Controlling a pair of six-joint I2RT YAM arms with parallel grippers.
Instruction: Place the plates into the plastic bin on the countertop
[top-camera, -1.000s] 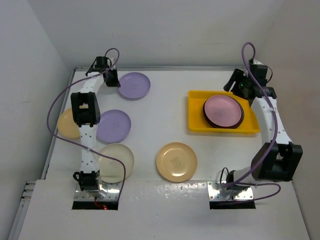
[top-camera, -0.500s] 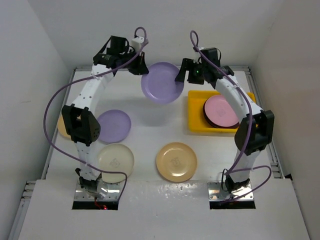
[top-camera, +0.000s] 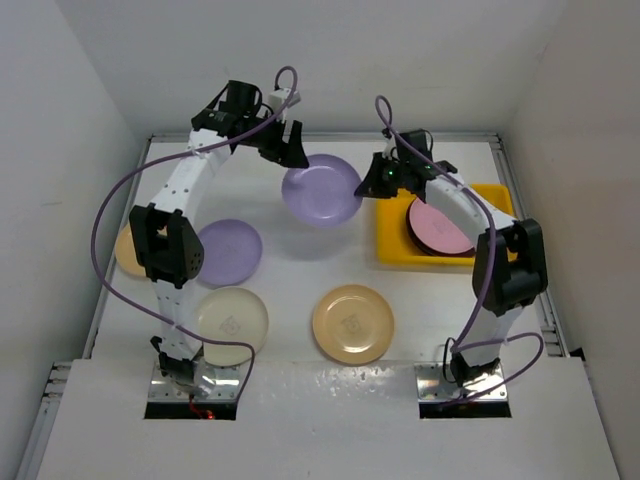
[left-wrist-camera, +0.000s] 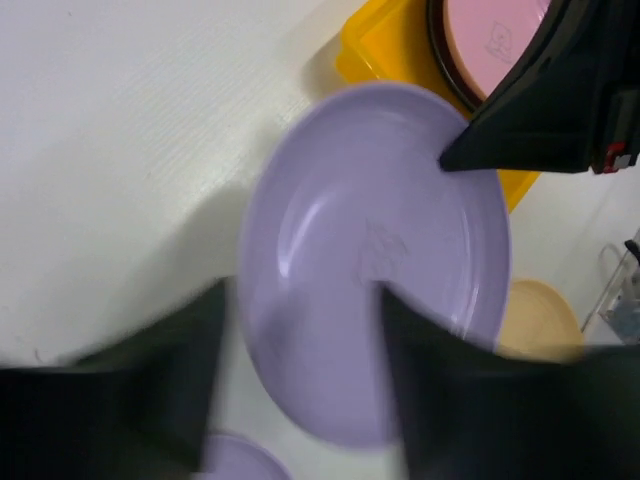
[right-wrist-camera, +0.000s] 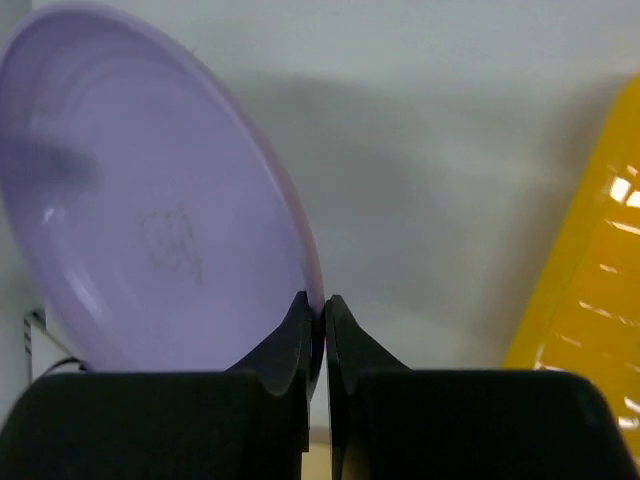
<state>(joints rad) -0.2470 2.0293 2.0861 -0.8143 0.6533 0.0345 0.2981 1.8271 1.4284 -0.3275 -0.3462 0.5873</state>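
Observation:
A lavender plate (top-camera: 320, 190) hangs tilted in the air just left of the yellow plastic bin (top-camera: 392, 252). My right gripper (top-camera: 373, 184) is shut on its right rim; in the right wrist view the jaws (right-wrist-camera: 316, 305) pinch the edge of the plate (right-wrist-camera: 150, 220). My left gripper (top-camera: 296, 156) is open at the plate's far left edge, its blurred fingers (left-wrist-camera: 190, 380) spread wide either side of the plate (left-wrist-camera: 380, 260). A pink plate (top-camera: 440, 225) lies in the bin on a dark-rimmed plate.
On the white countertop (top-camera: 300, 290) lie another lavender plate (top-camera: 228, 250), a cream plate (top-camera: 232, 320), a yellow-orange plate (top-camera: 352, 323) and a second yellow-orange one (top-camera: 127, 250) partly under the left arm. Walls stand close behind and on both sides.
The left gripper carried the lavender plate from the far left toward the bin and has opened. The right gripper swung left from the bin and shut on the plate's rim.

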